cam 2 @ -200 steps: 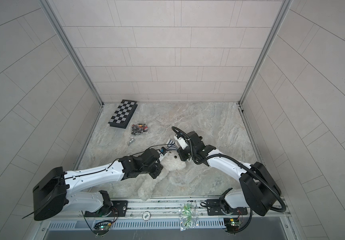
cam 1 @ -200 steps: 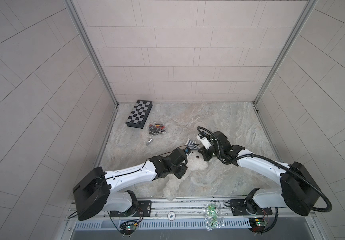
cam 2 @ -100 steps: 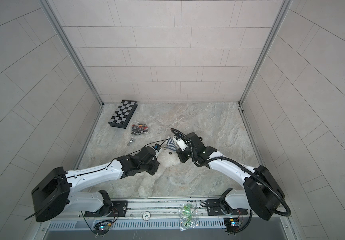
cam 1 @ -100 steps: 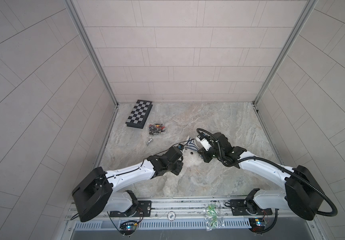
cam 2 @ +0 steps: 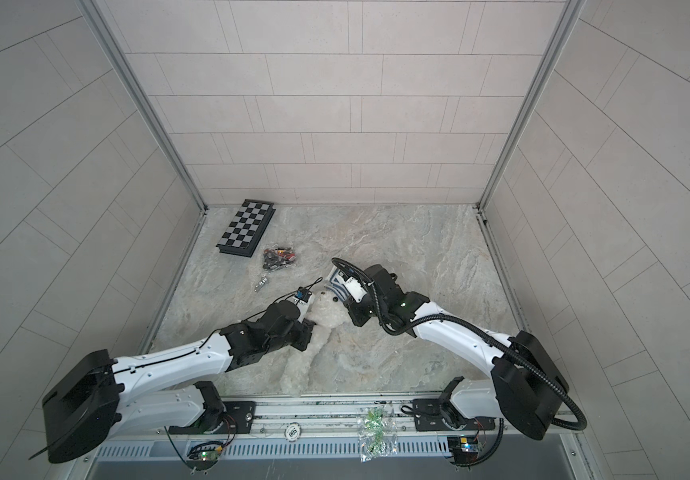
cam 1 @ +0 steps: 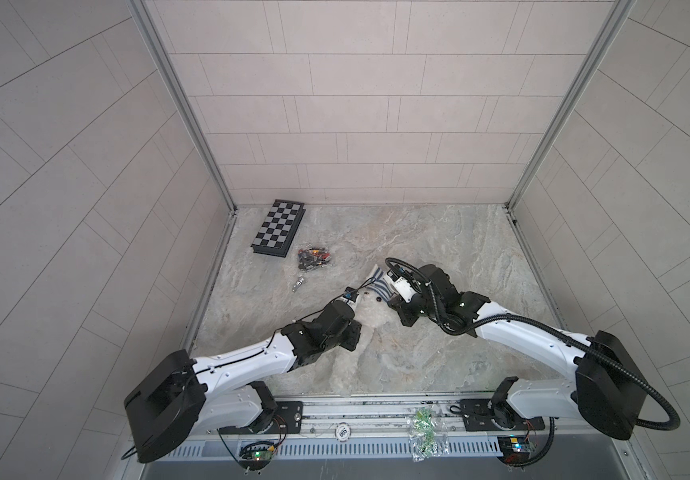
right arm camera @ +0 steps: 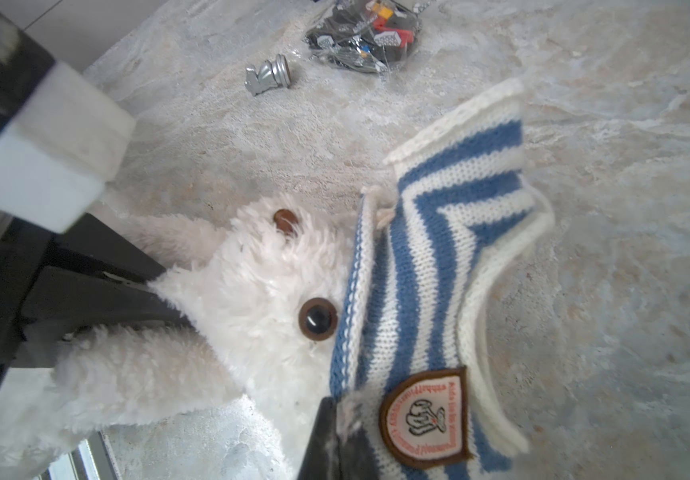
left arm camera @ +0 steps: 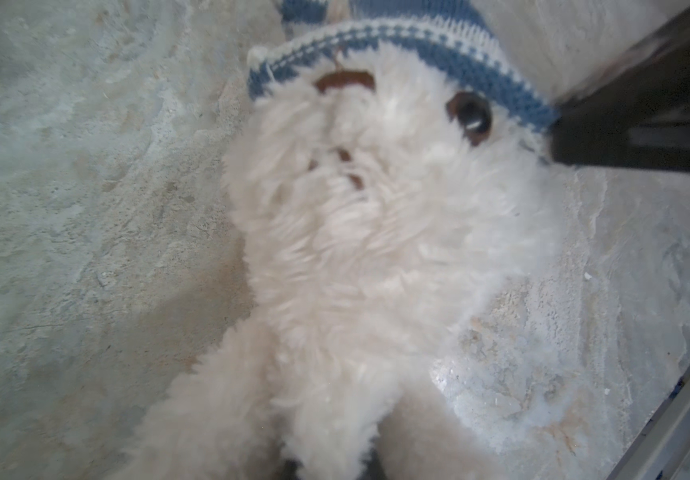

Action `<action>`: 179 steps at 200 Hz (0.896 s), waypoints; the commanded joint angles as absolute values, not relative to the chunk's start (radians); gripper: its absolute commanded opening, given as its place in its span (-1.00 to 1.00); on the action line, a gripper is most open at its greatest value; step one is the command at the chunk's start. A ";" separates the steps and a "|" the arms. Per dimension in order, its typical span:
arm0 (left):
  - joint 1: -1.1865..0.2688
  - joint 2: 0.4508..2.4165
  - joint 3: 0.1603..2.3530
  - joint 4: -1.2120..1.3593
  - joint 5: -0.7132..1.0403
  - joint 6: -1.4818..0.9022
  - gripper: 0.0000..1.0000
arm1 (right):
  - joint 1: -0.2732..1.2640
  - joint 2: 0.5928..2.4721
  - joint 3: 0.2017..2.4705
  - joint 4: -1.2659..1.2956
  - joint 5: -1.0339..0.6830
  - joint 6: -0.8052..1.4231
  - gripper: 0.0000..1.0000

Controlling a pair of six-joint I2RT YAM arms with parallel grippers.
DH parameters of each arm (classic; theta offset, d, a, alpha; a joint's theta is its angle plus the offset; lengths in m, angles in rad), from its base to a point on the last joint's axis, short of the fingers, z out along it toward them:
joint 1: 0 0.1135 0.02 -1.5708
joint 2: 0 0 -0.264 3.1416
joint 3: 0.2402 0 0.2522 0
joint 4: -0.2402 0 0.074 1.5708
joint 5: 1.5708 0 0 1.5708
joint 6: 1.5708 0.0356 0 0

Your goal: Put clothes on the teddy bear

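Note:
The teddy bear (cam 1: 370, 322) (cam 2: 326, 316) lies on its back on the marble table, head toward the rear wall. The left wrist view shows its face (left arm camera: 376, 187), with fur filling the bottom of the frame where my left gripper (left arm camera: 335, 467) (cam 1: 353, 334) is shut on its body. A blue-and-white striped shirt (right arm camera: 438, 282) (cam 1: 379, 282) with a badge (right arm camera: 424, 415) hangs at the crown of the head. Its hem (left arm camera: 397, 45) lies across the forehead. My right gripper (right arm camera: 337, 444) (cam 2: 341, 299) is shut on the shirt beside the badge.
A folded chessboard (cam 1: 278, 228) lies at the back left. Nearer are a clear bag of dark pieces (cam 1: 313, 258) and a silver chess piece (cam 1: 299, 283). A plastic bag with green parts (cam 1: 422, 432) rests on the front rail. Tiled walls close three sides.
Both grippers have moved a little to the left. The bear has slid toward the back of the table and a little left with the left gripper. The shirt stays at its head.

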State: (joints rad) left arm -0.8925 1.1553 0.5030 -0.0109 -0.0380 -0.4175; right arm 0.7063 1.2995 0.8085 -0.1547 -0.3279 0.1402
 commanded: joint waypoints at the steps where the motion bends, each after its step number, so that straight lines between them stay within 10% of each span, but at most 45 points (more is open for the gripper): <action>1: -0.890 1.111 0.472 0.125 -0.081 -0.434 -1.00 | 0.748 1.258 0.853 -0.190 -0.314 0.159 -1.00; 179: -1.035 0.844 0.253 0.469 -0.285 -0.163 -1.00 | 0.861 1.117 1.001 -0.307 -0.222 0.206 -0.88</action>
State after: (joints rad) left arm -1.0302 0.8833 0.2794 0.3832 -0.2592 -0.2001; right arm 0.8383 1.1309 0.9680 -0.2443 -0.2523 0.2249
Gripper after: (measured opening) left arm 0.090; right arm 0.062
